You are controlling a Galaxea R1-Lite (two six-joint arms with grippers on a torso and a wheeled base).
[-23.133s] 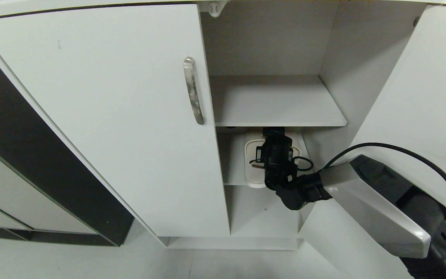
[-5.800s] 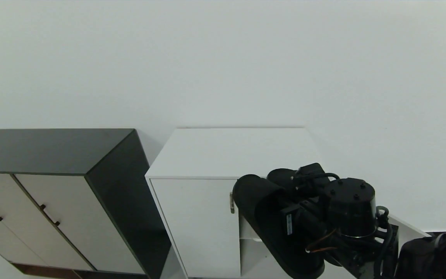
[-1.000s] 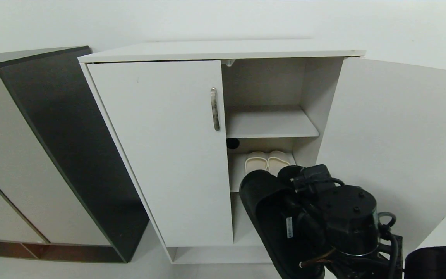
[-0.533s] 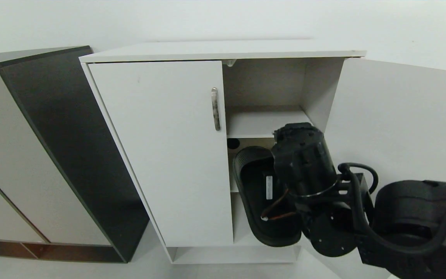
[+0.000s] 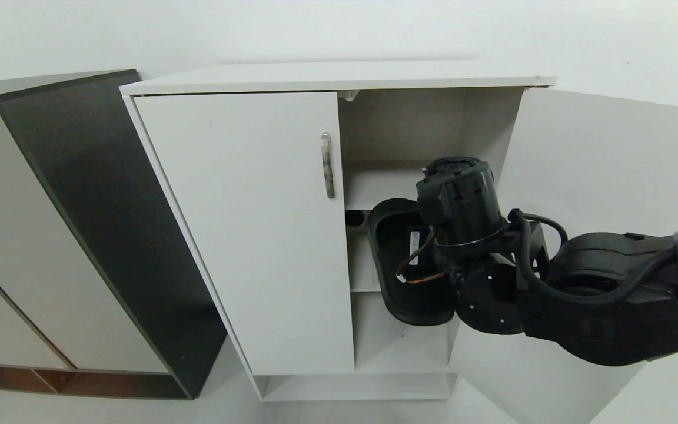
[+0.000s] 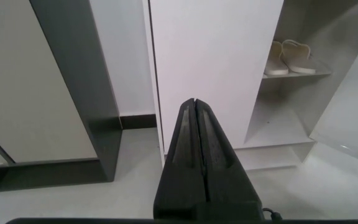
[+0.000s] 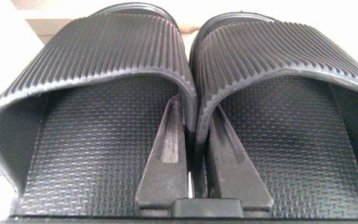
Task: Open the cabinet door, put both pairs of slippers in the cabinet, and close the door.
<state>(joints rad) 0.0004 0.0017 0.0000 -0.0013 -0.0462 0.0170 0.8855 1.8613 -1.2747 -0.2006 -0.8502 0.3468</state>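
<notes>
Holding a pair of black slippers (image 7: 104, 81) side by side, the right gripper (image 7: 194, 115) has one finger in each footbed and pinches the two inner side walls together between them. From the head view the black pair hangs at the open right half of the white cabinet (image 5: 339, 73), footbeds turned outward, level with the middle shelf (image 6: 297, 75) and partly inside the opening. A cream pair of slippers (image 6: 294, 56) already sits on that shelf, toes pointing inward. The cabinet's right door (image 5: 598, 171) stands swung wide open, while its left door (image 5: 245, 224) with a metal handle (image 5: 328, 165) is closed. The left gripper (image 6: 195, 109) is empty with its fingers pressed together, held low in front of the closed door. A dark cabinet (image 5: 97, 206) stands just beside the white one.

The black slippers look like moulded foam or rubber, so they are probably light, soft and bendy. Their ribbed straps and pebbled footbeds should resist sliding. Pinching the touching inner walls carries both at once, but the soft walls may give, and one slipper could twist or work loose if bumped on the shelf edge. A hold near mid-length, as here, likely keeps them from drooping
</notes>
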